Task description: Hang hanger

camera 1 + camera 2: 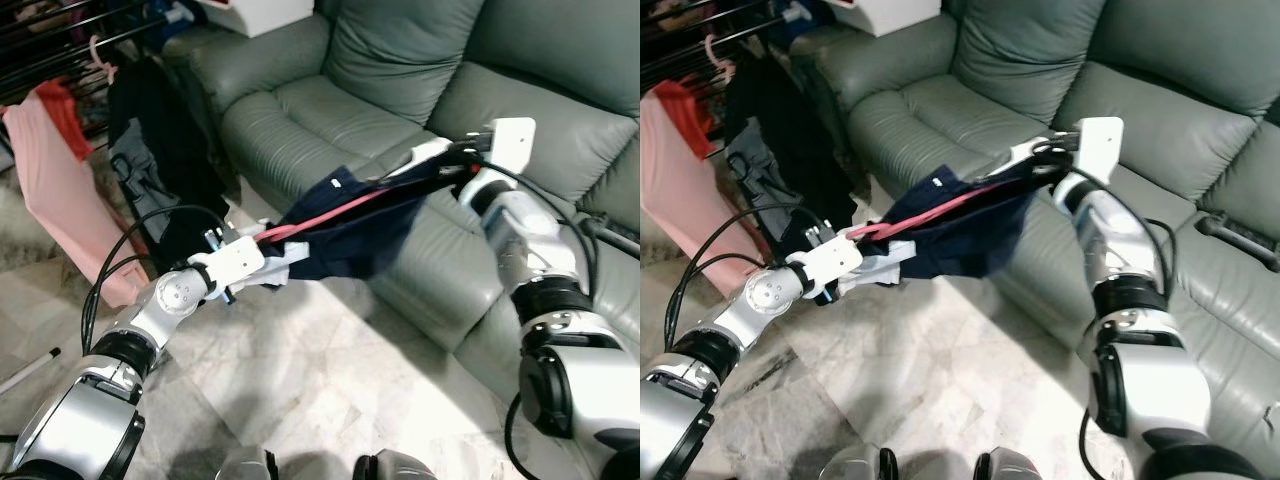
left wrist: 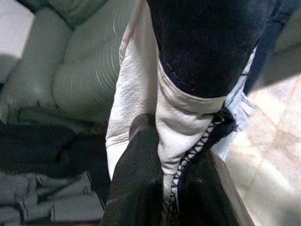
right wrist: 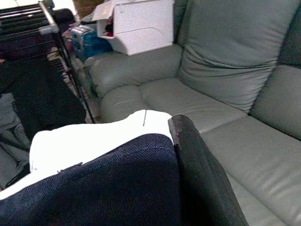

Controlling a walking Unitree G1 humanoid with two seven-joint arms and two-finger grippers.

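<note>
Stretching navy garment [image 1: 345,235], red hanger [image 1: 320,217], both grippers

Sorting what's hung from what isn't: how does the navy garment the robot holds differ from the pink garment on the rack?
The navy garment is stretched between the left gripper and right gripper over a red hanger; the pink garment already hangs from the drying rack. Navy has white trim; pink looks plain. Both hang above the floor.
</note>
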